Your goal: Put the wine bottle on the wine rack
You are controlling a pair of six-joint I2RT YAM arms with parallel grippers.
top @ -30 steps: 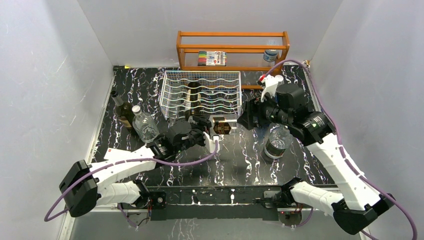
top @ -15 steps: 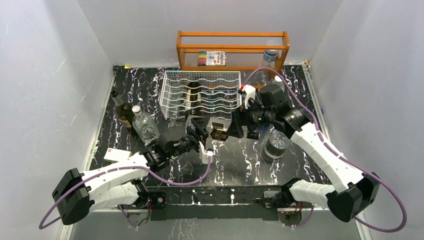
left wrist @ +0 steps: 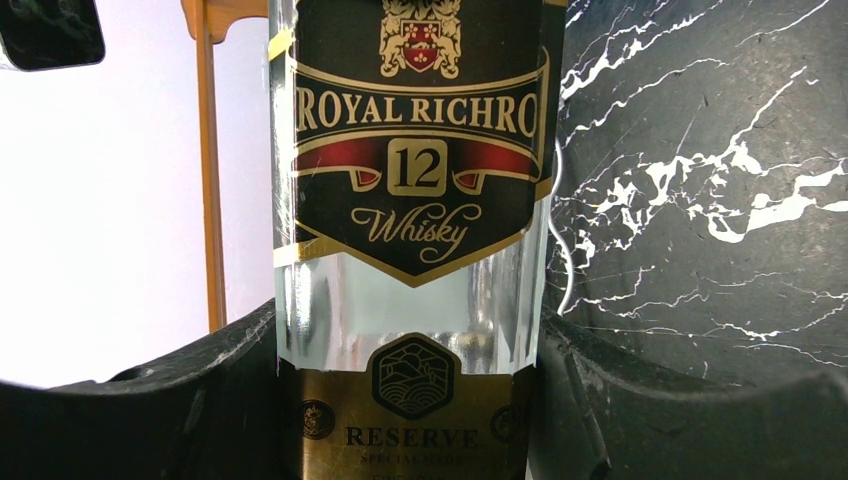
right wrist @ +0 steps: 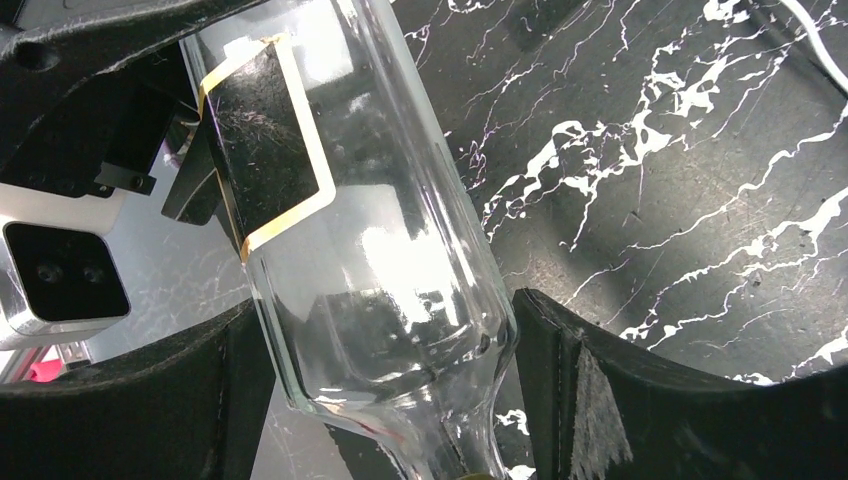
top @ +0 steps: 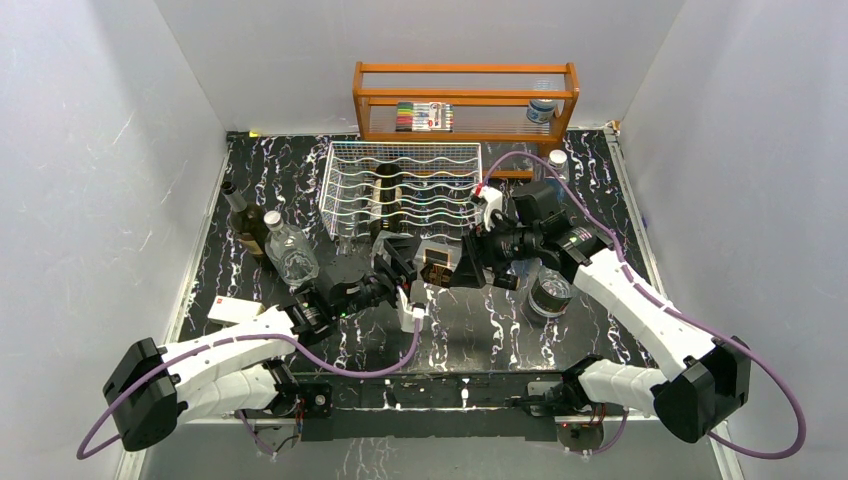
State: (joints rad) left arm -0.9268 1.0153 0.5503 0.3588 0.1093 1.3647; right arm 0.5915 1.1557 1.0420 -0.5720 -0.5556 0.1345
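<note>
Bottle: clear glass with a black and gold whisky label. It was held between the two arms just in front of the rack, lying nearly level with the label up. Whether it cleared the surface could not be told.
Left end effector: clamped on the bottle's body below the main label, with both fingers pressed against the glass in the wrist view.
Right end effector: fingers stood either side of the shoulder, close to the glass. Whether they gripped or merely bracketed it could not be told.
Rack: white wire. One dark bottle already lay in it left of centre, and the cradles to its right appeared free.
Step judged in hand: sharing or passing the bottle between the arms ahead of insertion.
Method advised: one arm was to hold firmly until the other's grip was sure, with no release on both sides at once. The bottle was then to be turned in line with a free cradle and slid in level, base leading, low over the wire.
Grip note: the glass was smooth and tapered at the shoulder, so a hold there would likely slip toward the neck. A seat on the straight wall was preferable.
Hazards: a plastic bottle stood just beside the right arm and could be knocked. The rack looked light and might shift if pushed.
</note>
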